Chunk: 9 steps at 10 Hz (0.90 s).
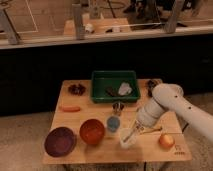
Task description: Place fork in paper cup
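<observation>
White and round, the paper cup [127, 138] stands just beside the blue cup [113, 123] on the wooden surface [100, 150]. Directly above it hangs the gripper [134, 130], apparently releasing the thin silvery fork [131, 134], tip inside the cup. Insertion seems done; the gripper is opening to release.

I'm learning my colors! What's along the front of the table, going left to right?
Purple bowl → orange bowl → blue cup → white paper cup, with the gripper just above it → orange fruit.
</observation>
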### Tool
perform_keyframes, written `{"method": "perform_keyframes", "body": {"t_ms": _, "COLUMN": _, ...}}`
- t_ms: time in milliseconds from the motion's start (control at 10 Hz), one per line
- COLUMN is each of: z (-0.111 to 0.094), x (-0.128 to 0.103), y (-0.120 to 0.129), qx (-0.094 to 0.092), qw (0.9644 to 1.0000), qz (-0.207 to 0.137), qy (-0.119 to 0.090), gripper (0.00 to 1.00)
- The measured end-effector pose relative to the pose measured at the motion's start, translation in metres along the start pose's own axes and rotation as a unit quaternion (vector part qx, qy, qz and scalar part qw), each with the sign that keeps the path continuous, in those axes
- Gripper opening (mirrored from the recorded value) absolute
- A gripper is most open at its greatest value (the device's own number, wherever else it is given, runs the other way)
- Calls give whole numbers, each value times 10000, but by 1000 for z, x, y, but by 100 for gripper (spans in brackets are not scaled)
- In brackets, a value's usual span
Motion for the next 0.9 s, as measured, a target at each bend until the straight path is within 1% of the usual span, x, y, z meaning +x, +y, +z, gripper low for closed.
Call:
{"method": "perform_keyframes", "body": {"t_ms": 200, "z": -1, "x": 0, "y": -1, "qx": -5, "qw": 10000, "qz": -11, "qy": 74, "gripper": 67}}
{"method": "perform_keyframes", "body": {"t_ms": 300, "z": -1, "x": 0, "y": -1, "qx": -6, "qw": 10000, "qz": -15, "qy": 84, "gripper": 74}}
{"method": "perform_keyframes", "body": {"t_ms": 400, "z": -2, "x": -1, "y": -1, "qx": -5, "qw": 10000, "qz": -22, "qy": 92, "gripper": 79}}
{"method": "perform_keyframes", "body": {"t_ms": 900, "z": -7, "x": -1, "y": -4, "qx": 99, "qw": 9999, "qz": 44, "qy": 90, "gripper": 80}}
